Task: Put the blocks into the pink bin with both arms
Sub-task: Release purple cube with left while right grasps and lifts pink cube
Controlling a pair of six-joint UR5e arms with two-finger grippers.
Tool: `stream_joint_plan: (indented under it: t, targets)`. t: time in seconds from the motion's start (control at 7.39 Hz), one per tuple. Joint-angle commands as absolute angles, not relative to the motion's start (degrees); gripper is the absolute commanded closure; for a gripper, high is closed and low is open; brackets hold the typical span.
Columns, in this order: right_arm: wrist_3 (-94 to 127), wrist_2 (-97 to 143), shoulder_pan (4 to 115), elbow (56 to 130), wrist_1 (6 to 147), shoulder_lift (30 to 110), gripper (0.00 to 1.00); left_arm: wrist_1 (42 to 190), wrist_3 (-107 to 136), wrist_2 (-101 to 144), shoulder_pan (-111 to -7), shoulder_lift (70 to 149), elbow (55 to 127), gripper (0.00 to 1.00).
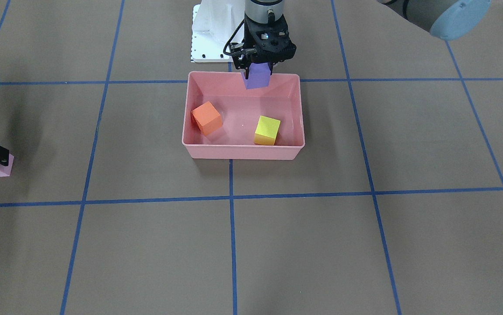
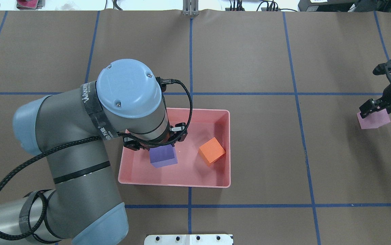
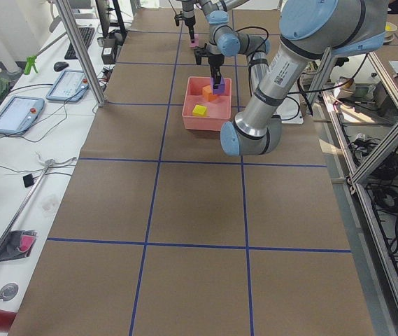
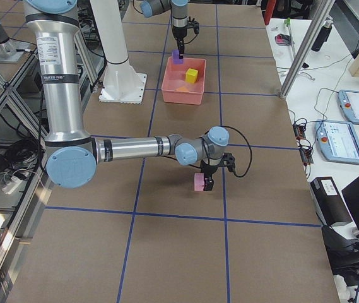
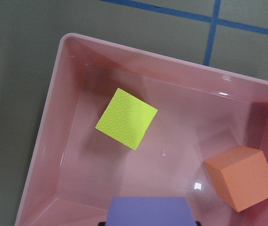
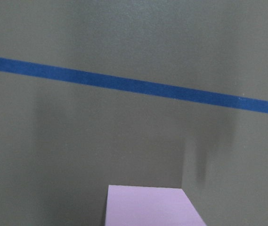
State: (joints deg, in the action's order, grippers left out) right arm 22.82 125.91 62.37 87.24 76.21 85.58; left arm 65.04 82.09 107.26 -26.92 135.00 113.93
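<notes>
While the left gripper (image 1: 258, 69) hangs over the bin's (image 1: 242, 152) robot-side wall, its two black fingers are clamped on the purple block (image 1: 257, 79), a matte, sharp-edged cube held clear of the floor below. The bin is a glossy salmon tub (low walls, rounded corners, thin rim), and its smooth floor throws small glints. Inside it the orange block (image 1: 207, 117) sits tilted close to one short wall. The yellow block (image 1: 267, 130), its top finely grained in the wrist view, lies flat and apart from it. Far off on the robot's right, the right gripper (image 2: 375, 110) is open over the pink block (image 2: 374, 120), pale and matte. Whether that cube rests on the brown paper (image 1: 365, 245) or hangs just over it, I cannot tell. Blue tape (image 1: 232, 227) crosses the paper in a grid.
</notes>
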Motion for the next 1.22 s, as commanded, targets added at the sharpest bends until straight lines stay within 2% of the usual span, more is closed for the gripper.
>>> stream_joint_plan:
  t: [0.0,0.14,0.27,0.54,0.81,1.08]
  targets:
    - [22.94,125.86,62.23,87.54,76.72,84.99,1.00,65.04,82.09,107.14,-26.20,134.91,113.73,0.24]
    - [22.94,125.95,62.31,87.89,76.82,84.90,1.00,65.91,82.52,104.27,-24.36,134.74,113.64,0.00]
    - [22.94,128.38,62.49,88.50,76.73,84.73,1.00,67.05,82.44,103.54,-24.08,134.48,113.64,0.00]
    - [22.94,135.48,67.30,94.62,80.82,84.03,1.00,67.06,82.01,103.54,-24.34,134.56,114.43,0.00]
    - [22.85,138.77,71.35,101.57,97.56,75.98,1.00,66.36,78.17,103.62,-26.09,134.39,117.58,0.00]
    - [23.03,142.29,73.39,105.36,111.46,66.84,1.00,65.05,69.23,106.50,-33.18,129.40,120.49,0.00]
